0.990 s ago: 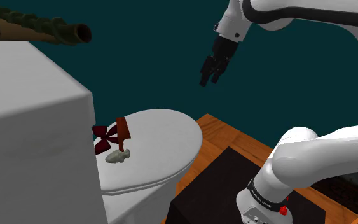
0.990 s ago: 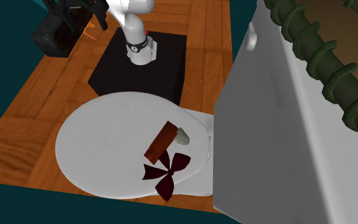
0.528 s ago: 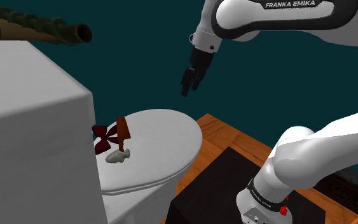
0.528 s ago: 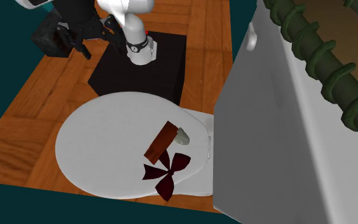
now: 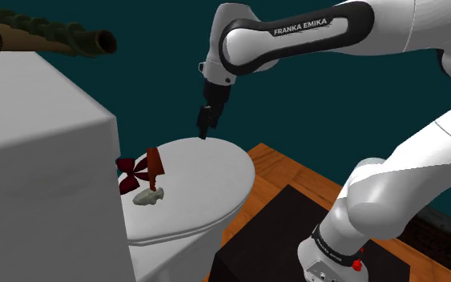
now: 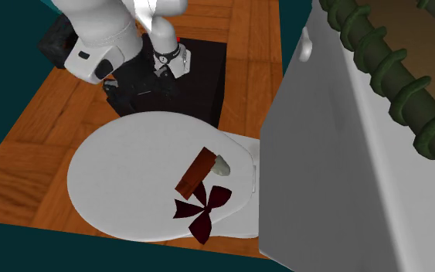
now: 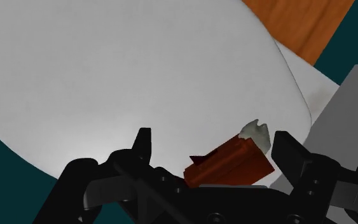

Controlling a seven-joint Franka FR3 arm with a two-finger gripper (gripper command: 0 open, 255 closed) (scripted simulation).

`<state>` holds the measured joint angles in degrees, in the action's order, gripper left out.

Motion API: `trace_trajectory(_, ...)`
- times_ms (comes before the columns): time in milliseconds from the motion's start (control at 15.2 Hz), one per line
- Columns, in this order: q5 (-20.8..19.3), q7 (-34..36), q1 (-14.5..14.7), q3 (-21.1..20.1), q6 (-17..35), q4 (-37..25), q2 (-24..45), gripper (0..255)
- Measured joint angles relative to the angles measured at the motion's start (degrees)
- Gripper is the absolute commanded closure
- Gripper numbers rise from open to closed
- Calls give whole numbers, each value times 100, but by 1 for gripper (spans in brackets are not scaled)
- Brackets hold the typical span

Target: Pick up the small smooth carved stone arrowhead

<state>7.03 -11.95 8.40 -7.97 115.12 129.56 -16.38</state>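
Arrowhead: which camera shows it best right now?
The shoulder view: the arrowhead lies with its whole outline exposed on the toilet lid, beside the brown block. In the second exterior view the block partly hides it; in the wrist view its pale end peeks past the block.

Matt, seemingly stone arrowhead (image 5: 147, 196); wooden floor (image 5: 273, 167)

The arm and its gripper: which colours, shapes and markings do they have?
The arm is white, with rounded segments and dark joints. A black band on one link carries the white lettering FRANKA EMIKA. Near its base sits a small red dot. The gripper is all black, with two fingers.
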Motion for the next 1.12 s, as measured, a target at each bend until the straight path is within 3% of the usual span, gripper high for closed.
trace_trajectory(660,-423,-409,412,-466,697,-870,1889,0)
trace_trajectory(1122,-952,-546,798,-701,963,-1728,3284,0)
